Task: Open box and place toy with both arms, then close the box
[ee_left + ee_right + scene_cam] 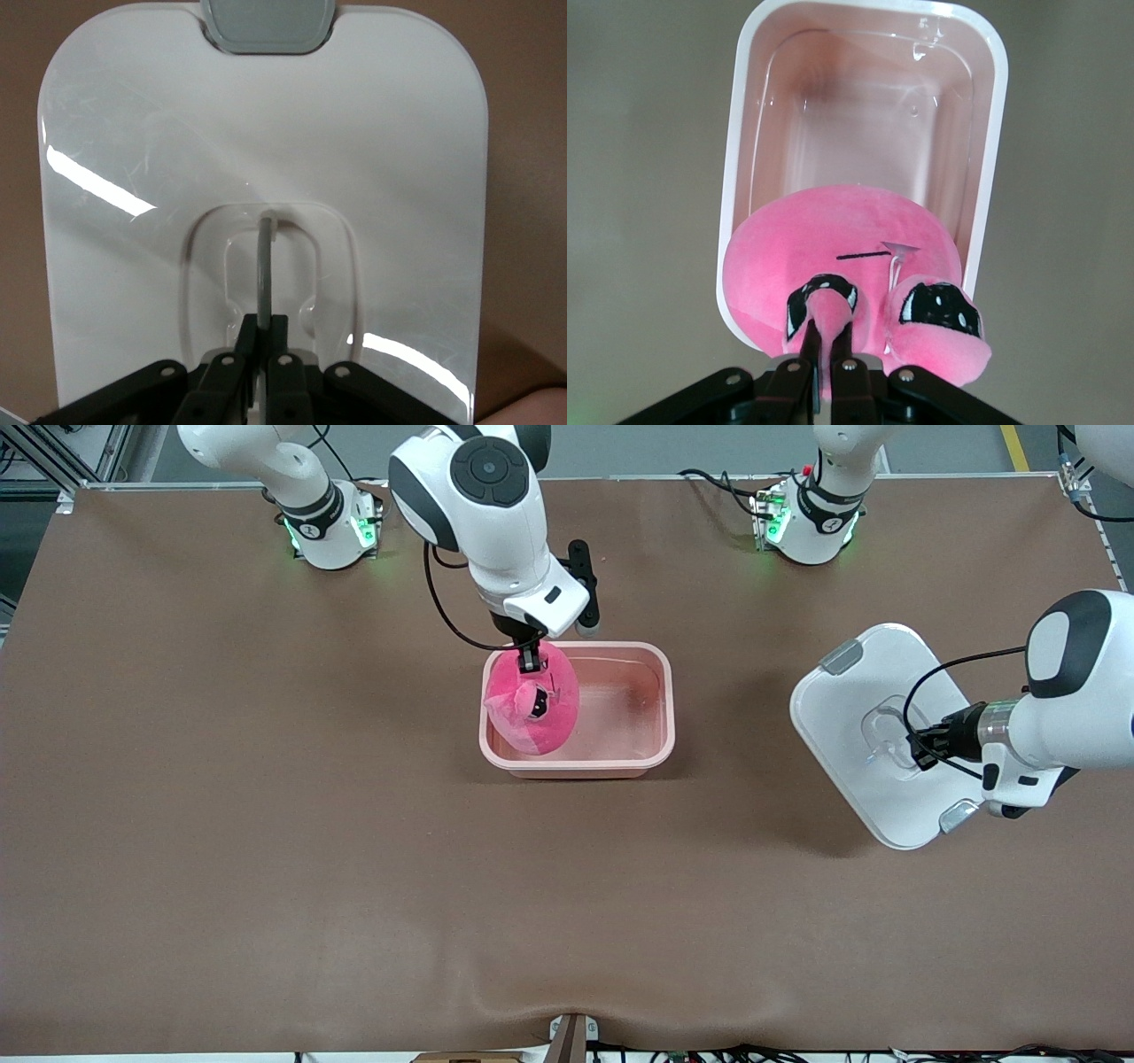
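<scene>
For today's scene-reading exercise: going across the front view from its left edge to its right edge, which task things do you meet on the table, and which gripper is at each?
toy, pinched by the right gripper → pink box, lid off, the toy over its end toward the right arm → white lid, the left gripper shut on its handle.

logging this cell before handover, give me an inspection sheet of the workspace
surface: brown table, slight wrinkle at the edge nearest the front camera
box: tub open, mid-table
toy: pink plush over the tub's end toward the right arm, above the rim
lid: white lid off, tilted, toward the left arm's end
clutter: nothing seen
grippers: right gripper shut on the toy over the tub; left gripper shut on the lid's handle
cables: black cables on both wrists and at the bases
surroundings: grey floor, yellow line
</scene>
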`<action>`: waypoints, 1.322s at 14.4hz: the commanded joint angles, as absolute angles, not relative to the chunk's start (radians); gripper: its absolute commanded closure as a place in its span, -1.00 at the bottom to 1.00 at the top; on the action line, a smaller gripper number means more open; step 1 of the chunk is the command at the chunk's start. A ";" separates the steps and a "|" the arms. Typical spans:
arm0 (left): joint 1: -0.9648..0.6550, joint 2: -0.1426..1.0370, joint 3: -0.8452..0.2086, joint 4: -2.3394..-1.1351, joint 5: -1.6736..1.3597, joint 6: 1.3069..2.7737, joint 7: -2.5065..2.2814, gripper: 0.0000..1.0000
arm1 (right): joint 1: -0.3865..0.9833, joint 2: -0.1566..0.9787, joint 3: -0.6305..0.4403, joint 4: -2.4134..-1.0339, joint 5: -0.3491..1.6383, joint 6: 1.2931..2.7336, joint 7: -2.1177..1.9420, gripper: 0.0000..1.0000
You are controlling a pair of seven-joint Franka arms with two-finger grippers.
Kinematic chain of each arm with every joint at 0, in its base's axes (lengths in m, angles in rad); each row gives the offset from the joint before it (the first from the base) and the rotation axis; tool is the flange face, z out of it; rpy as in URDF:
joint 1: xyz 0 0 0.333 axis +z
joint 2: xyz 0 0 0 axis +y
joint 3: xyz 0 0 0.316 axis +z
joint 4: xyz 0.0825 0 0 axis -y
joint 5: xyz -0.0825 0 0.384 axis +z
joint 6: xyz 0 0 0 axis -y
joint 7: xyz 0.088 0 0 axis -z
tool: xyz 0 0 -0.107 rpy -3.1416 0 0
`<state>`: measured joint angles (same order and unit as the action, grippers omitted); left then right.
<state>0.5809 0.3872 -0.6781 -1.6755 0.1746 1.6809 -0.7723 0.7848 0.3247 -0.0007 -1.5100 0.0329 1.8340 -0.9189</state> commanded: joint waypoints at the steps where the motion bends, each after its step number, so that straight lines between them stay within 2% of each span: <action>1: 0.591 0.377 -0.692 -1.687 0.158 1.669 -0.791 1.00 | 0.781 0.299 0.000 -1.529 0.023 1.836 -0.934 1.00; 2: 0.591 0.377 -0.693 -1.687 0.158 1.669 -0.799 1.00 | 0.781 0.301 0.000 -1.526 0.018 1.836 -0.934 1.00; 3: 0.588 0.377 -0.695 -1.687 0.158 1.669 -0.805 1.00 | 0.781 0.301 -0.002 -1.525 0.017 1.836 -0.933 -0.38; 4: 0.586 0.377 -0.696 -1.687 0.158 1.669 -0.807 1.00 | 0.779 0.301 0.000 -1.522 0.012 1.838 -0.940 -0.99; 12: 0.584 0.356 -0.713 -1.684 0.098 1.638 -0.859 1.00 | 0.752 0.299 -0.002 -1.506 0.018 1.835 -0.948 -1.00; 15: 0.584 0.348 -0.797 -1.681 0.097 1.625 -0.987 1.00 | 0.691 0.290 -0.002 -1.508 0.044 1.816 -0.922 -1.00; 19: 0.555 0.351 -0.909 -1.678 0.097 1.628 -1.219 1.00 | 0.533 0.224 -0.005 -1.509 0.101 1.700 -0.798 -1.00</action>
<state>0.5681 0.3760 -0.8767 -1.6770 0.1139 1.6448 -1.1369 0.6084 0.2827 -0.0191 -1.4980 0.0768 1.7546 -0.8513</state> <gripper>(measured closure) 0.934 0.000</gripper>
